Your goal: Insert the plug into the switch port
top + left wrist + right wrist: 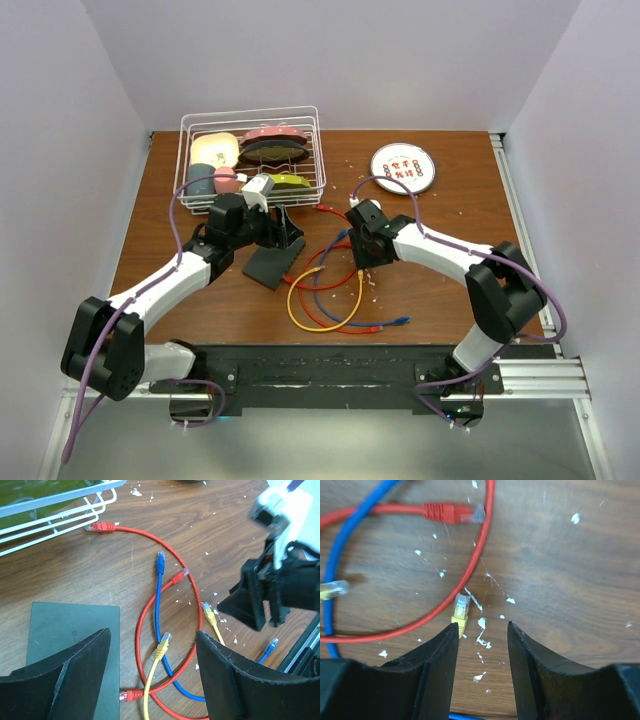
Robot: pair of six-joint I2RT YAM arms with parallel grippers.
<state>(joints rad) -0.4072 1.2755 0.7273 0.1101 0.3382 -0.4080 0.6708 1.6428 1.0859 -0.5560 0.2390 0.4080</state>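
Yellow plug (461, 609) lies loose on the table (570, 580), just at the tip of one finger of the right tool (482, 625), whose jaws stand parted and empty. Grasping the plug looks like the step in hand. Next, the tool would need to shift sideways to centre the plug, then close. The switch (75, 625) lies flat beneath the left tool (152, 631), which is also open and grips nothing.
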